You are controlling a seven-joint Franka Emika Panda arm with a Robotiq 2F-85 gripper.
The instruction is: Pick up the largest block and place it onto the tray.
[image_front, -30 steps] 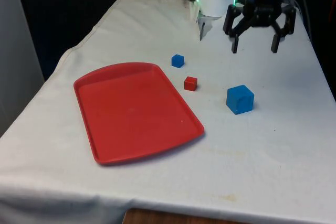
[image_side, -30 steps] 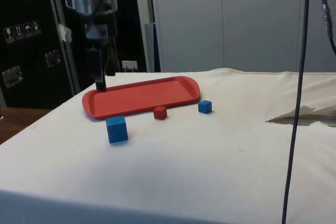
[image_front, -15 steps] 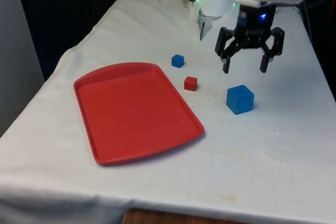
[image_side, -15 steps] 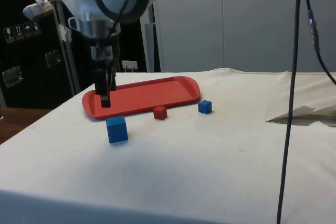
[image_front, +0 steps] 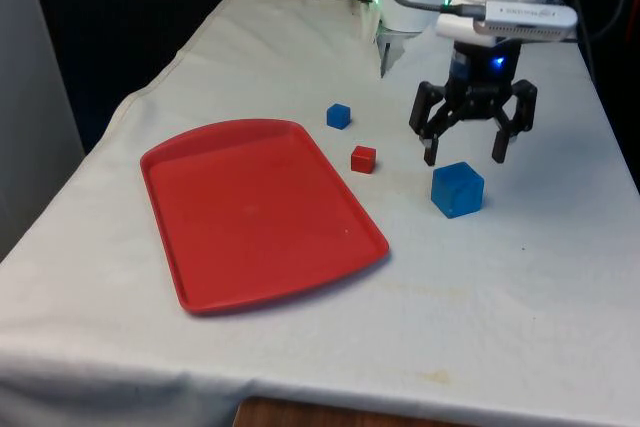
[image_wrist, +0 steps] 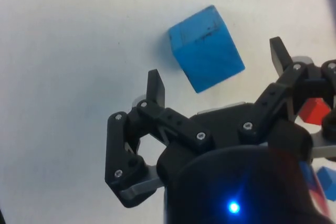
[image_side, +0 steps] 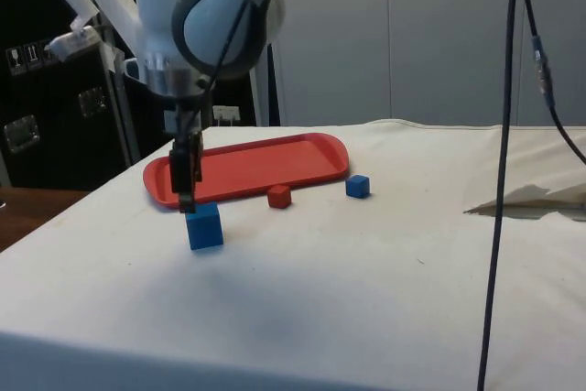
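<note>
Descent continues in the front view: the gripper (image_front: 466,155), fingers spread wide and holding nothing, has dropped over the last second to hang just above the large blue block (image_front: 458,189), which sits on the cloth apart from the red tray (image_front: 180,162). Side view, the gripper (image_side: 186,197) now almost touches the block (image_side: 204,225). Wrist view puts the block (image_wrist: 206,48) between the open fingertips (image_wrist: 156,84), so a grasp looks close.

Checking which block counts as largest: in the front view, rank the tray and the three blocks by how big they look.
1. red tray
2. large blue block
3. red block and small blue block look about alike; the blue one lies farther back, so I won't rank them.
</note>
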